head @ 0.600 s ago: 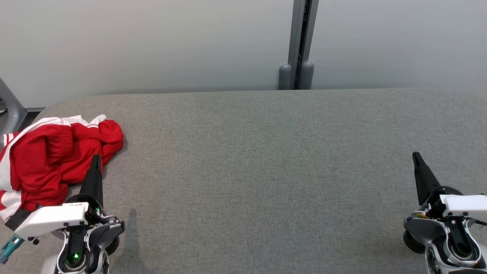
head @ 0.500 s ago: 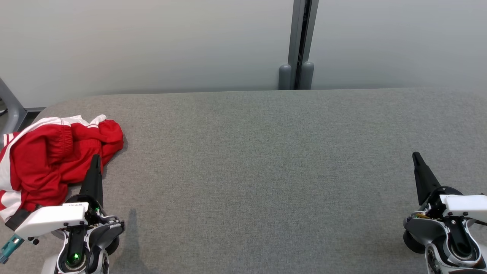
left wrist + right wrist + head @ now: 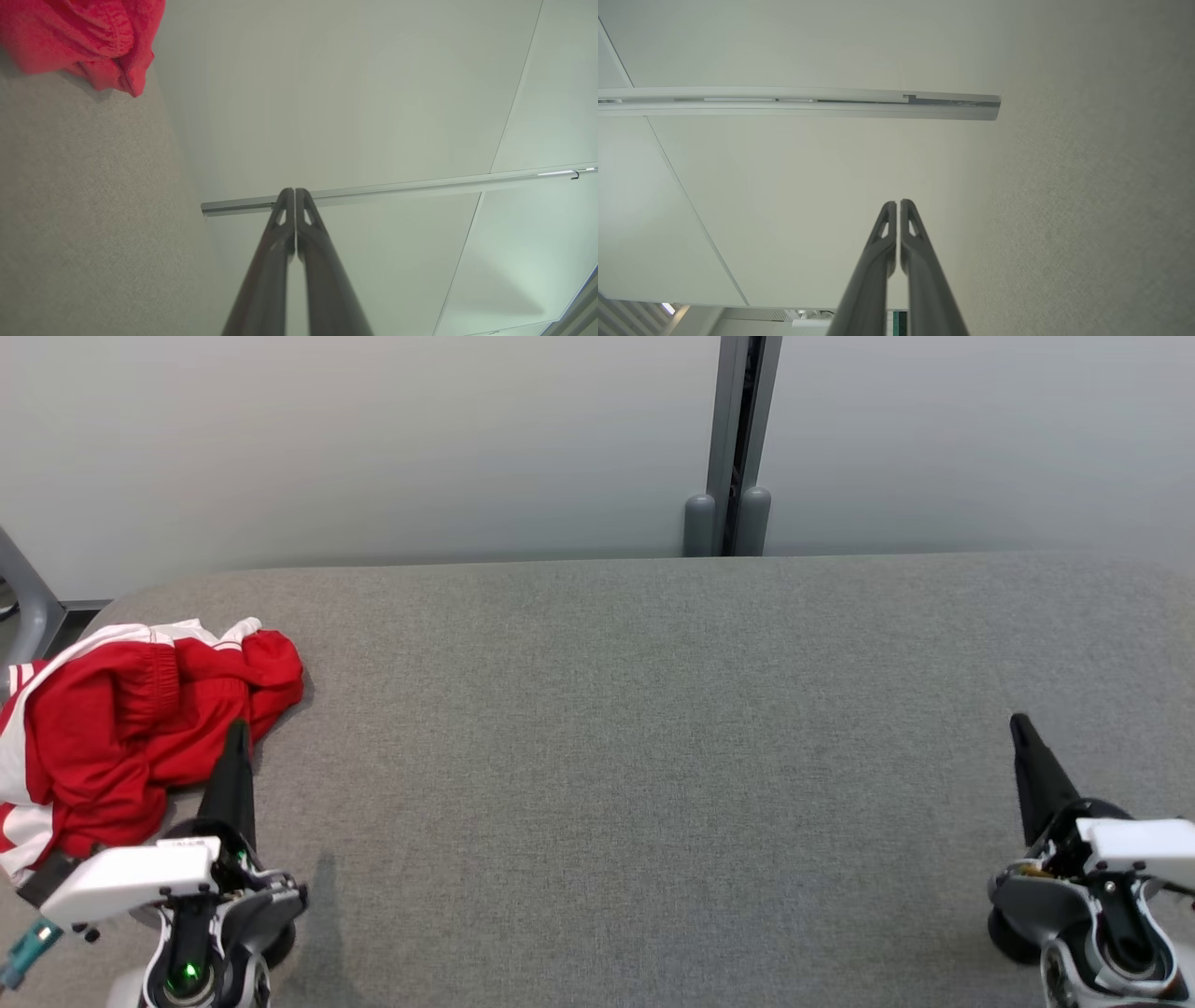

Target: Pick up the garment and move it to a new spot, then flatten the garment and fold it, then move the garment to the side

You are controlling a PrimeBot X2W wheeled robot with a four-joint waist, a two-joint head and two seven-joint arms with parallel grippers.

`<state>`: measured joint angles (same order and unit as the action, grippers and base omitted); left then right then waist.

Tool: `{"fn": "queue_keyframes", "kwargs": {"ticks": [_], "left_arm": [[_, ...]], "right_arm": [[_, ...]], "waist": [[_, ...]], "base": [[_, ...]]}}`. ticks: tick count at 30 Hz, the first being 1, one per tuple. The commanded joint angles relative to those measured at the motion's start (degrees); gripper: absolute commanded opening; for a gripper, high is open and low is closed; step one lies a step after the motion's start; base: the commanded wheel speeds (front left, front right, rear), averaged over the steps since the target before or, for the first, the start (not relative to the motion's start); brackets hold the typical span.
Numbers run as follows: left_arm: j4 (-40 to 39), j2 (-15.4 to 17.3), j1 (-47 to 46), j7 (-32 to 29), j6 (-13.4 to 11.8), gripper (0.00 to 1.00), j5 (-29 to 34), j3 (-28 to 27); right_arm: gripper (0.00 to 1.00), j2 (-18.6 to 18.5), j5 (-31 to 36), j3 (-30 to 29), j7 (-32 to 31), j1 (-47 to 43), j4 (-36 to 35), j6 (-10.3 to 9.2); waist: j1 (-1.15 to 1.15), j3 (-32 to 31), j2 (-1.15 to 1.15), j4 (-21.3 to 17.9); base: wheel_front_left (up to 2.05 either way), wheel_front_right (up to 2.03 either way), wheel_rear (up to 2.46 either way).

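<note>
A crumpled red garment (image 3: pixel 131 728) with white stripes lies at the far left of the grey table (image 3: pixel 653 728). A corner of the garment (image 3: pixel 88 42) shows at the top left of the left wrist view. My left gripper (image 3: pixel 237 730) is shut and empty at the lower left, its tip just beside the garment's right edge. Its two fingers (image 3: pixel 295 191) press together against the pale wall. At the lower right my right gripper (image 3: pixel 1018 721) is shut and empty, far from the garment, and its fingers (image 3: pixel 899 203) are closed too.
A pale wall with a vertical grey post (image 3: pixel 738 439) stands behind the table. A grey metal leg (image 3: pixel 23 593) shows past the table's left end. The table's wide middle is bare grey fabric.
Both grippers have slipped slightly down the head view. The garment lies as before.
</note>
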<state>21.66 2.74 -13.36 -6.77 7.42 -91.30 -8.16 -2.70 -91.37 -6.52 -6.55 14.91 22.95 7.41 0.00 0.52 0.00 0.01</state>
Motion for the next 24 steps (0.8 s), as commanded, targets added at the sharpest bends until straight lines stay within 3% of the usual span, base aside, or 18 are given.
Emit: {"fn": "queue_keyframes", "kwargs": {"ticks": [1,12,13,24], "left_arm": [[0.5,-0.2,0.4,0.0,0.0,1.00,0.0,0.0],[-0.3,-0.2,0.2,2.6,0.0,1.00,0.3,2.8],[-2.1,0.0,-0.8,5.2,0.0,1.00,8.3,2.8],[-9.2,-0.1,-0.8,7.8,-0.4,1.00,27.3,3.7]], "right_arm": [[1.00,0.2,0.0,0.0,0.0,-0.5,0.4,-0.02],[1.00,-0.3,1.1,0.1,2.0,-1.8,-1.6,0.00],[1.00,-3.0,7.9,1.4,5.2,-2.1,-4.3,0.02],[1.00,-4.5,26.0,1.4,7.8,-2.4,-10.6,0.05]], "waist": [[0.00,0.0,0.00,0.0],[0.00,0.0,0.00,-0.1],[0.00,-0.1,0.00,-0.2],[0.00,-0.1,0.00,-0.4]], "base": [[0.00,0.00,0.00],[0.00,0.00,0.00],[0.00,0.00,0.00],[0.00,0.00,0.00]]}}
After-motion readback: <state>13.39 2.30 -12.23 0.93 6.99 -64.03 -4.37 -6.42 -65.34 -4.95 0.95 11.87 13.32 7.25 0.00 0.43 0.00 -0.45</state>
